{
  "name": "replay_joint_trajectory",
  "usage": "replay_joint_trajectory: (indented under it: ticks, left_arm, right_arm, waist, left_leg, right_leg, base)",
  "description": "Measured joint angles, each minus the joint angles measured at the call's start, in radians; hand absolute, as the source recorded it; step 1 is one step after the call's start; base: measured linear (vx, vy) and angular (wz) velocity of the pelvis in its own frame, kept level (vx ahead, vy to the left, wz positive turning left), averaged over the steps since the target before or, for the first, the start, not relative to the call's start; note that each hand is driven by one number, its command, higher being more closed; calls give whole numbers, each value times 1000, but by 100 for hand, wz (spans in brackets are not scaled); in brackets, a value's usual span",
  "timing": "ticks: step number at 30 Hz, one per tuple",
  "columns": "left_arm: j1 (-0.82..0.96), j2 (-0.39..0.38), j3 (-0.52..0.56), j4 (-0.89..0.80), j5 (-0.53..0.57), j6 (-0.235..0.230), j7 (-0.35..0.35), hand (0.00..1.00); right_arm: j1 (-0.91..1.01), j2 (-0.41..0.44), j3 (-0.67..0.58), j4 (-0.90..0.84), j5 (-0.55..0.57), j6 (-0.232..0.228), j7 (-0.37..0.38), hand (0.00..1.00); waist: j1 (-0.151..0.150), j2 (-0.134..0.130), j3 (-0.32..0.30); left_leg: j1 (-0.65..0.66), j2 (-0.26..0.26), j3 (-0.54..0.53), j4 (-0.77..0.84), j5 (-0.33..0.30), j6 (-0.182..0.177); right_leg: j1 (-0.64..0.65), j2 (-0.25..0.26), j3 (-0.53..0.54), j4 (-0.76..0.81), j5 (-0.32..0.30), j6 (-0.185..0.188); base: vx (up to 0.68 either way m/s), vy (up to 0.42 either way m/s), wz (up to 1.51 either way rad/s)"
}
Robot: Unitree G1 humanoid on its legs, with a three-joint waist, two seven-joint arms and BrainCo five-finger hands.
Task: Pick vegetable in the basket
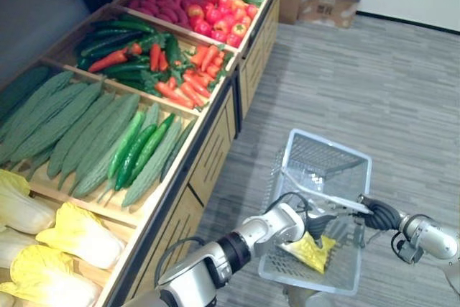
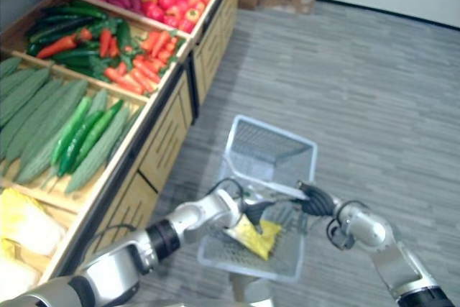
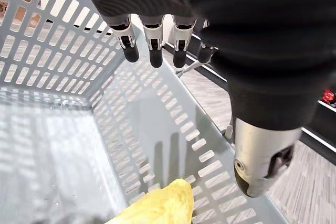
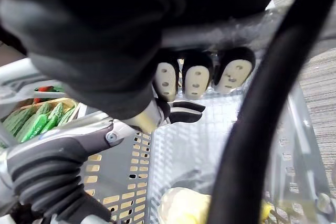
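Lower centre of the frame, our left hand [image 1: 315, 221] hangs slack-fingered and empty over the basket [image 1: 323, 154], where the yellow leafy vegetable [image 1: 313, 251] lies on the floor of it. Our right hand [image 1: 377, 213] curls round the handle [image 4: 220, 30]. We judge the vegetable light, soft and easily bruised, best cupped around its middle.

grocery shop produce aisle, slanted wooden display bins [image 1: 208, 145] along the left loaded with cucumbers [image 1: 136, 149], carrots [image 1: 188, 80], peppers, plastic shopping basket [image 1: 327, 159] lower right, grey plank floor [image 1: 374, 84]
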Motion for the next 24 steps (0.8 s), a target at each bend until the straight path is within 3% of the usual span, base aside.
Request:
replay_joint_trajectory:
  ticks: [4,8,11,13,16,17,18,21,24]
  left_arm:
    - [0,1,-10,-18,-16,-1,-4,0]
    - [0,25,-38,-182,-103,11,-49,0]
    - [1,79,-57,-293,-253,20,-100,0]
    - [4,146,-72,-376,-405,42,-154,0]
    - [24,211,-79,-485,-551,64,-176,0]
    - [44,228,-94,-636,-649,48,-176,0]
    - [50,215,-136,-785,-740,-5,-170,0]
    - [48,170,-178,-982,-856,-115,-160,0]
    - [51,261,-159,-995,-991,-116,-143,0]
  right_arm:
    - [2,6,0,0,0,0,-1,100]
    - [18,31,-41,14,1,1,1,100]
    - [19,57,-74,46,12,-6,-2,100]
    - [18,70,-78,70,19,-35,-2,100]
    - [8,98,-78,124,18,-54,-16,100]
    - [-16,129,-83,205,19,-42,-38,100]
    - [-42,163,-94,284,18,-22,-68,100]
    - [-96,200,-107,416,-20,37,-109,100]
    - [-71,221,-160,487,-63,51,-147,100]
  waist:
    - [0,0,0]
    - [6,1,-1]
    - [9,2,-1]
    - [15,3,-2]
    - [23,3,-2]
    - [38,5,-3]
    - [54,6,-4]
    - [89,9,-6]
    - [108,14,-12]
  left_leg:
    - [-5,0,-8,0,1,2]
    - [-14,0,-32,-1,5,8]
    - [-24,-1,-59,-1,8,13]
    - [-34,-1,-84,0,11,18]
    - [-47,-1,-111,1,14,22]
    - [-58,-1,-129,2,15,23]
    - [-66,-2,-148,2,18,28]
    - [-97,-5,-196,5,26,38]
    - [-139,-18,-279,2,39,52]
  right_leg:
    - [1,-4,-8,0,0,0]
    - [8,-12,-32,3,0,0]
    - [20,-23,-58,5,0,0]
    - [20,-29,-77,13,0,0]
    - [20,-38,-106,22,-4,-5]
    - [20,-44,-121,23,-5,-7]
    - [21,-54,-145,23,-7,-7]
    - [27,-74,-190,23,-7,-7]
    - [41,-109,-267,27,-16,-8]
  base:
    - [-1,1,7]
    - [-25,8,20]
    - [-49,0,24]
    - [-52,-1,24]
    - [-45,-6,32]
    - [-44,-9,47]
    - [-34,-5,49]
    - [-30,-2,54]
    - [-89,-6,79]
